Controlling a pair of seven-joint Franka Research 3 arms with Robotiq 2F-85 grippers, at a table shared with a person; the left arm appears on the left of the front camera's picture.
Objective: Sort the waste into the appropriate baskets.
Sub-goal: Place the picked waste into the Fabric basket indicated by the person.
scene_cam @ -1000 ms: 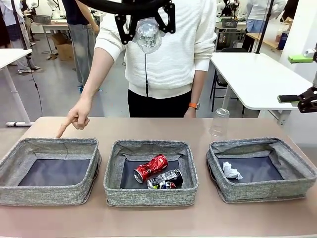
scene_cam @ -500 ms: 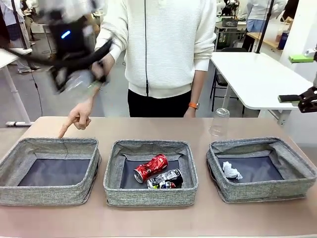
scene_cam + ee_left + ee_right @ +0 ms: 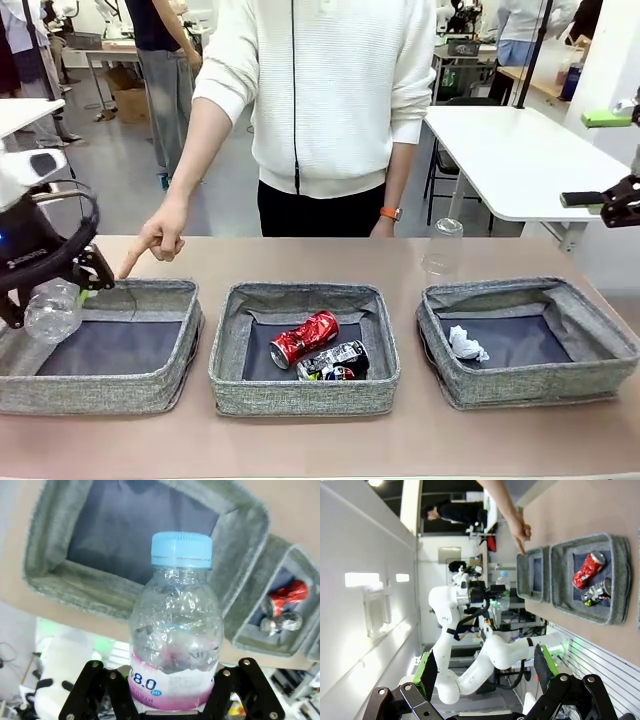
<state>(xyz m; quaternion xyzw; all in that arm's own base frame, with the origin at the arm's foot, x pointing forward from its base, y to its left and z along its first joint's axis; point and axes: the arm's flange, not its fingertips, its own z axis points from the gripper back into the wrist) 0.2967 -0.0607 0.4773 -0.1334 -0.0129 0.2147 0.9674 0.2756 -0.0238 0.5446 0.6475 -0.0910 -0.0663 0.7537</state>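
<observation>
Now my left pincer [image 3: 62,290], pinching the clear plastic bottle [image 3: 52,308], has swung from high above the counter's middle to the left basket [image 3: 110,385], where the person's hand [image 3: 160,238] points; release seems next. My right pincer [image 3: 485,677] is spread, apparently empty.

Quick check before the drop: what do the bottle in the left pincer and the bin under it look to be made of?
The clear crinkled bottle with a light blue cap, held in the left pincer, looks like thin glossy plastic: see-through, dented walls, with a pink printed label. The left grey rectangular bin looks like coarse woven fabric, matte, with soft rumpled walls and a smoother dark flat bottom, possibly a different cloth.
</observation>
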